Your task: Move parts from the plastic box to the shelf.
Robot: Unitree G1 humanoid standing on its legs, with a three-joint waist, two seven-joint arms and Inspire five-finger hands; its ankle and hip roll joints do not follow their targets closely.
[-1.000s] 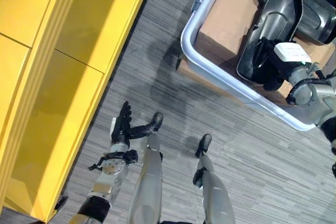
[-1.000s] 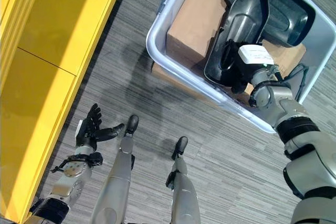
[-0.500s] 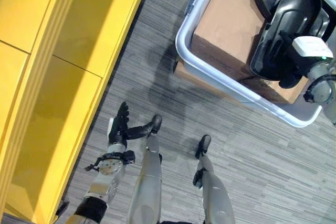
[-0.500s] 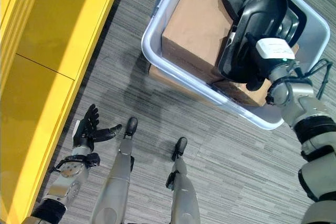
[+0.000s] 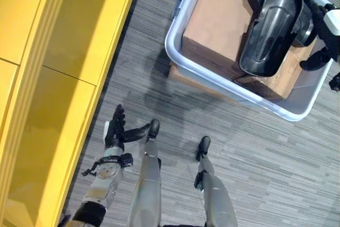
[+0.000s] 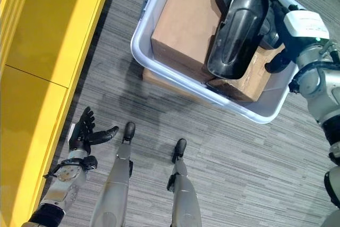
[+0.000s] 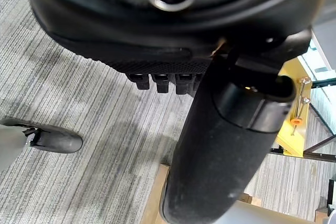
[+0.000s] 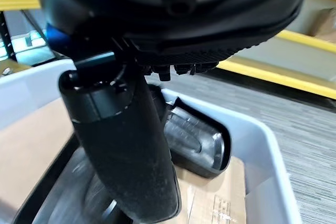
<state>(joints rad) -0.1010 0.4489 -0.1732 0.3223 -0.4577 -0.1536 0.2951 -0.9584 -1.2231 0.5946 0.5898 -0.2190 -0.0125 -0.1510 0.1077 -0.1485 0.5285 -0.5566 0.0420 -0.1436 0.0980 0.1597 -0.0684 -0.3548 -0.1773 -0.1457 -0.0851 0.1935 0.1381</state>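
Observation:
The pale plastic box (image 6: 276,97) stands on the floor at the upper right. Inside it, a long black moulded part (image 6: 239,30) leans tilted across two cardboard cartons (image 6: 183,25). My right hand (image 6: 273,22) is to the right of that part, fingers and thumb (image 8: 126,150) spread. A second black part (image 8: 197,140) lies behind it in the box. The yellow shelf (image 5: 64,51) runs along the left. My left hand (image 5: 113,131) hangs low beside it, open and holding nothing.
A flat cardboard base (image 6: 164,81) sticks out from under the plastic box. Grey striped carpet (image 5: 255,152) lies between the shelf and the box.
My right hand has gone from the black part's lower end away to the right, and the part has shifted further over the second part. The camera has shifted. The left hand has stayed put.

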